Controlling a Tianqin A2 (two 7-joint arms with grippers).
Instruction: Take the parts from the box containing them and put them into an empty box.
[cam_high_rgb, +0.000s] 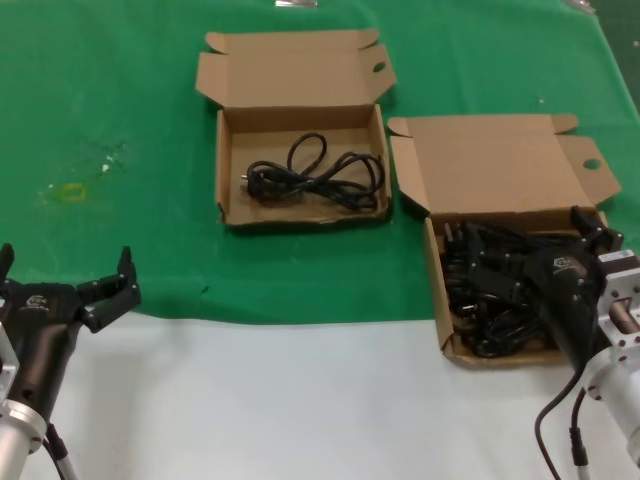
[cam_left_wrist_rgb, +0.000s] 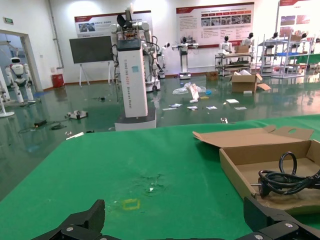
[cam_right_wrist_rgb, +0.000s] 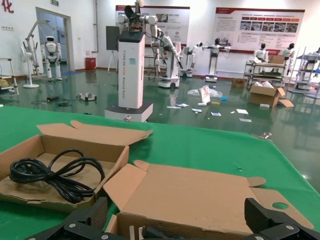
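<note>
In the head view, the box of cords (cam_high_rgb: 450, 300) sits at lower right of the frame, lid propped open behind it, packed with a tangle of black power cords (cam_high_rgb: 490, 290). The right tool (cam_high_rgb: 590, 228) is directly over that tangle, reaching in from the lower right corner, with one fingertip near the box's left end and the other near its right end; its jaws are apart, though black fingers merge with black cable. The target box (cam_high_rgb: 232, 170) lies at upper centre of the frame, up and to the left of the full one, and already holds one looped cord (cam_high_rgb: 318, 175) whose long axis runs across the frame. The left tool (cam_high_rgb: 108, 290) hovers at lower left over the table (cam_high_rgb: 300, 400), jaws apart and holding nothing, well apart from both boxes. So the right arm is plainly the nearer one to the cords, and any carry would go up and leftward across the frame. In the left wrist view, the left tool's fingertips (cam_left_wrist_rgb: 87, 220) spread wide along the bottom edge, with the target box at right. In the right wrist view, the right tool's fingers (cam_right_wrist_rgb: 85, 222) also stand wide apart at the bottom edge, straddling the full box's far wall, nothing visibly between them.
</note>
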